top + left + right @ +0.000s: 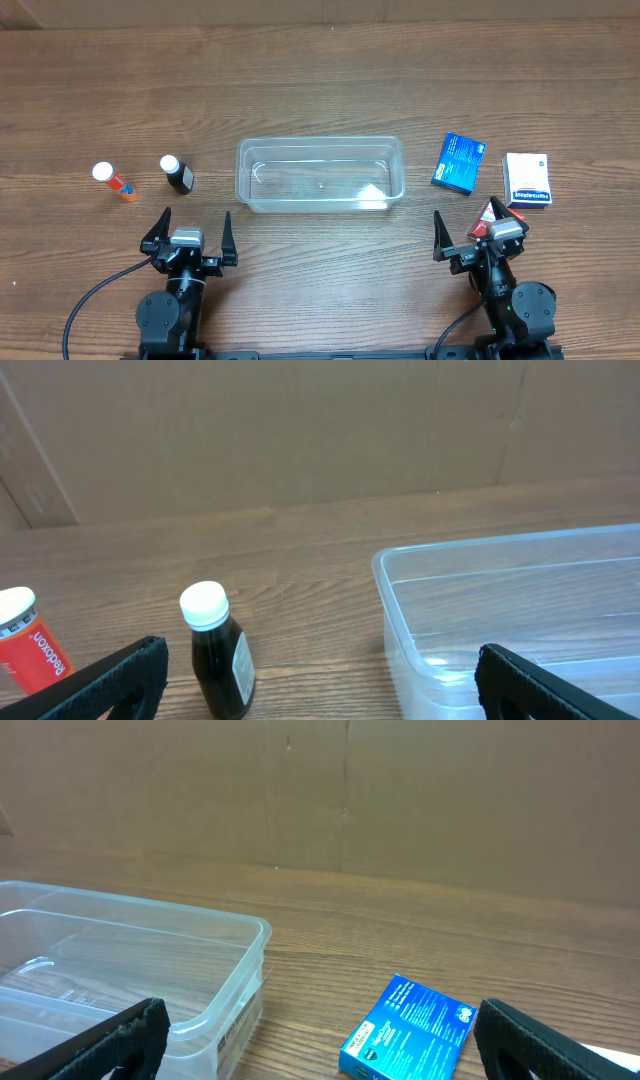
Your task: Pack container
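Note:
The clear plastic container [320, 174] sits empty at the table's middle; it also shows in the left wrist view [520, 610] and the right wrist view [130, 970]. A dark bottle with a white cap [177, 174] [218, 655] and an orange tube with a white cap [112, 182] [25, 645] lie left of it. A blue box [459, 162] [410, 1028] and a white box [527, 180] lie right of it. A small red item [487, 218] sits by my right gripper. My left gripper [189, 235] [320, 685] and right gripper [478, 238] [320, 1040] are open and empty near the front edge.
A brown cardboard wall [300, 430] stands behind the wooden table [320, 80]. Black cables run from both arm bases at the front edge.

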